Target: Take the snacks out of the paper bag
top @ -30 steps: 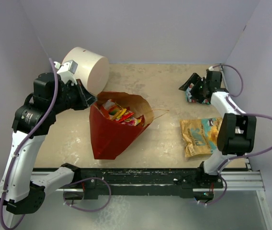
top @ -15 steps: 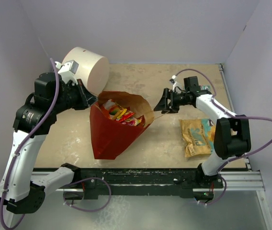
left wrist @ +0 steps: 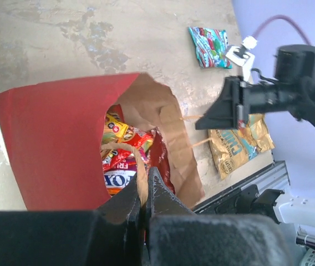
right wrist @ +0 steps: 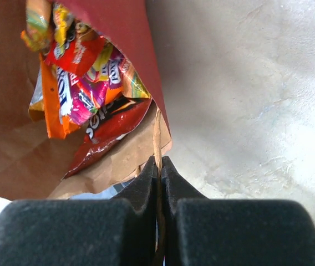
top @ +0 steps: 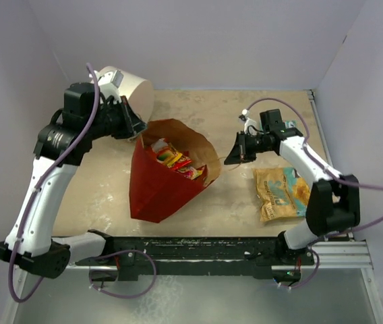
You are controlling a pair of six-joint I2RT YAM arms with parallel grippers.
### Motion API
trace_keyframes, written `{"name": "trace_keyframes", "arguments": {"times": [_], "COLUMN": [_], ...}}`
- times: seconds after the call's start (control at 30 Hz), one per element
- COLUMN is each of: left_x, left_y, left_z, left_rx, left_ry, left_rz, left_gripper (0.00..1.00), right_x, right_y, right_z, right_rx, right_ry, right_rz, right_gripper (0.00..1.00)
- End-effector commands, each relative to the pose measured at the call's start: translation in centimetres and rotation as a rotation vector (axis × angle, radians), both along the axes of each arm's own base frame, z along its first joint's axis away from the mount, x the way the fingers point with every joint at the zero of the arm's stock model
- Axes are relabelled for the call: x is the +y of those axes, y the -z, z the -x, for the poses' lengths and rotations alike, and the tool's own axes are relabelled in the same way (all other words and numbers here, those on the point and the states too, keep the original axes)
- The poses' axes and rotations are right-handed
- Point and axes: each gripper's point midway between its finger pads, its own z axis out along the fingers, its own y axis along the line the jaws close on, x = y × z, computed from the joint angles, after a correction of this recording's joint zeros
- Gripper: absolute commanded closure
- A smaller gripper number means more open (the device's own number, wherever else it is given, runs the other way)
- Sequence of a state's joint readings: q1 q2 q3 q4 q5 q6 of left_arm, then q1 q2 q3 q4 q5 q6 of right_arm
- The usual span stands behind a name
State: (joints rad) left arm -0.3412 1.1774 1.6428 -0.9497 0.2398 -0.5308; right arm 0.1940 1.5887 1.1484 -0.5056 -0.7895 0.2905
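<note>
Though unclear from above, wrist views show both jaws pinching handles [left wrist: 142, 174] of the paper bag [left wrist: 52, 144].

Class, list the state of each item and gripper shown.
Red paper bag: open, tilted, packets inside.
Colourful foil snack packets: inside bag.
Tan foil packet: flat on table.
Teal foil packet: flat on table.
Left gripper: shut on one bag handle.
Right gripper: shut on other bag handle.

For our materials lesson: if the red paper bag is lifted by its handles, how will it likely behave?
Probably floppy: the paper bag is thin, creased paper and sags open. Likely light: only small foil snacks show inside. Its thin handles might tear under a sharp pull.
</note>
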Motion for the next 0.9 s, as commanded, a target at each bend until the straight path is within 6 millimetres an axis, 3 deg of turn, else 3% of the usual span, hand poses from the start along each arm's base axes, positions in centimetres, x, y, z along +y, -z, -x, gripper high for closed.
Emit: {"name": "trace_keyframes", "arguments": {"times": [0.0,0.17,0.43,0.7,0.87], "left_x": [-1.3,-2.0,-2.2,-4.4,-4.4], "left_y": [-4.9,-6.3,-6.4,-3.8,-2.2], "left_z": [-3.3,-5.5,-7.3,-4.9,-3.0], "left_rx": [-0.166,-0.192,-0.215,-0.148,-0.083], "left_ry": [0.012,0.02,0.037,0.197,0.2], "left_rz": [0.065,0.073,0.035,0.1,0.148], "left_gripper": [1.0,1.0,1.0,1.0,1.0], "right_x": [-0.9,0.5,5.1,6.3,4.0], "right_y": [-3.9,-5.6,-5.3,-3.4,-3.6], "right_z": [2.3,3.9,7.4,10.1,8.8], "right_rx": [-0.11,-0.145,-0.105,-0.059,-0.145], "right_ry": [0.018,0.062,0.033,0.001,0.058], "right_rz": [0.001,-0.061,-0.111,-0.071,0.086], "right_gripper": [1.0,1.0,1.0,0.95,0.81]}}
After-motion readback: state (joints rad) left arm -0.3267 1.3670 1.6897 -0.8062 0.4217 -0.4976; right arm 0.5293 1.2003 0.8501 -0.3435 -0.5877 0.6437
